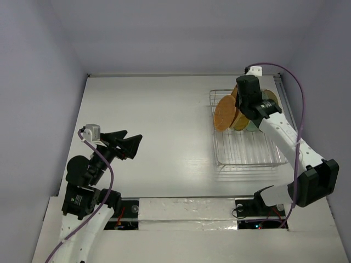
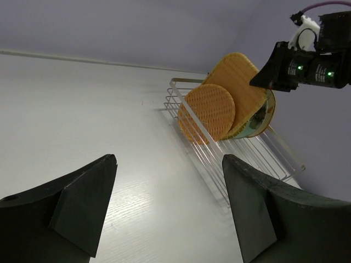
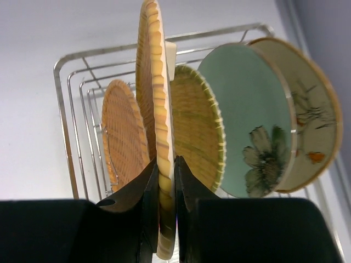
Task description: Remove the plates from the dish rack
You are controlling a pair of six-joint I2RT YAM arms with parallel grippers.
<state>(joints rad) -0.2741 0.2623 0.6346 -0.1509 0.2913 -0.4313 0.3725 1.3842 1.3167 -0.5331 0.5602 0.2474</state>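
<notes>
The silver wire dish rack (image 1: 247, 150) stands at the right of the table. Several plates stand upright at its far end. My right gripper (image 3: 166, 170) is shut on the rim of a tall orange-yellow woven plate (image 3: 155, 82), one finger on each face. Left of it stands a smaller round woven plate (image 3: 120, 137). To its right stand another woven plate (image 3: 200, 126), a pale green flowered plate (image 3: 247, 120) and a beige floral plate (image 3: 312, 115). My left gripper (image 2: 170, 164) is open and empty, above the bare table well left of the rack (image 2: 241, 159).
The white table (image 1: 153, 120) is enclosed by pale walls at the left, back and right. The rack's near half (image 1: 247, 153) holds no plates. In the left wrist view the right arm (image 2: 312, 60) hangs over the plates (image 2: 208, 112).
</notes>
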